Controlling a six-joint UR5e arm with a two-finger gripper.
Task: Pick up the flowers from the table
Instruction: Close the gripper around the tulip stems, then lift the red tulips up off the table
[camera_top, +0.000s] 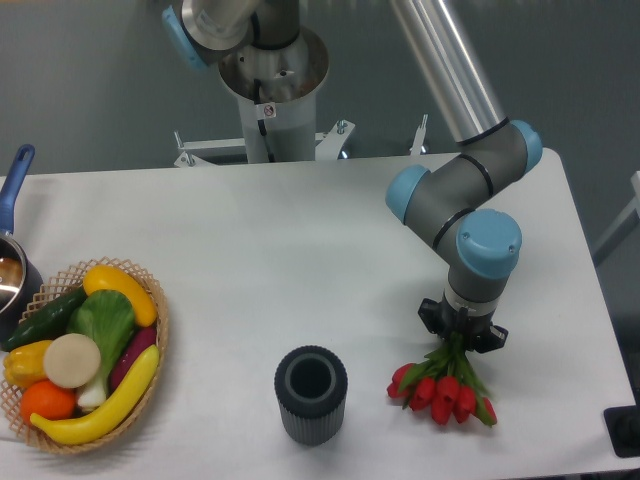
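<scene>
We see gripper (462, 338) at stems of flowers (445, 391), and table (300, 240); fingers hidden, grip unclear.

A robotics lab: pedestal-mounted arm (455, 70) at a plain white table (300, 240).

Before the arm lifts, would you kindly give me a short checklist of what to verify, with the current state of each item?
1. Gripper sits over the stems of the flowers: ok.
2. Jaws closed on the stems: cannot tell, hidden under the wrist.
3. Flowers off the table: cannot tell.
4. Dark ribbed cup stands apart from the flowers: ok.
5. Wicker basket is far from the lift path: ok.
</scene>
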